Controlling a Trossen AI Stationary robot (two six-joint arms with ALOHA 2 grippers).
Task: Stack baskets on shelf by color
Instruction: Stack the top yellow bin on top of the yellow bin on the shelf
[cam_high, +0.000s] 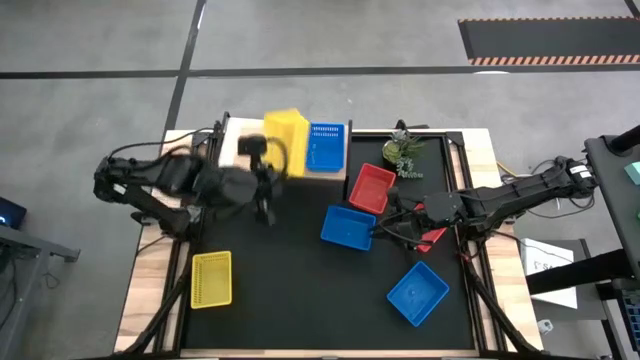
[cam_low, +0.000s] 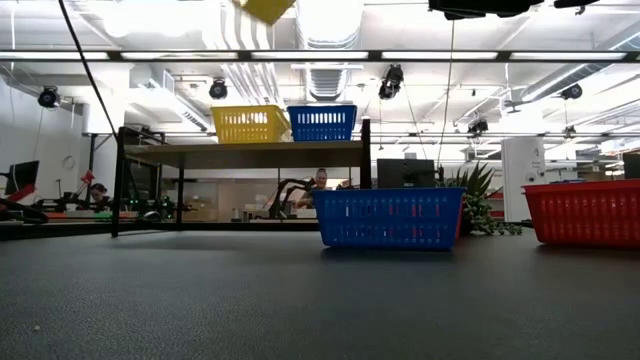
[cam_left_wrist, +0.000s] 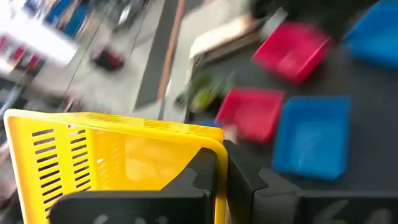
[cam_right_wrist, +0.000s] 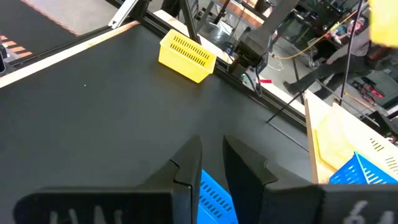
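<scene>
Overhead straight down, low level across table (cam_high: 300, 280), wrists close, all sharing baskets (cam_high: 349, 226)

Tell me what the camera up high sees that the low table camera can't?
Only the high view shows the left pincer gripping the lifted yellow basket, the right pincer beside the middle blue basket, and the other yellow basket, lying flat. Only the low view shows the shelf's black legs and a person behind. Both show the shelf's blue basket, the middle blue basket and the plant, plus a corner of the lifted yellow one.
</scene>
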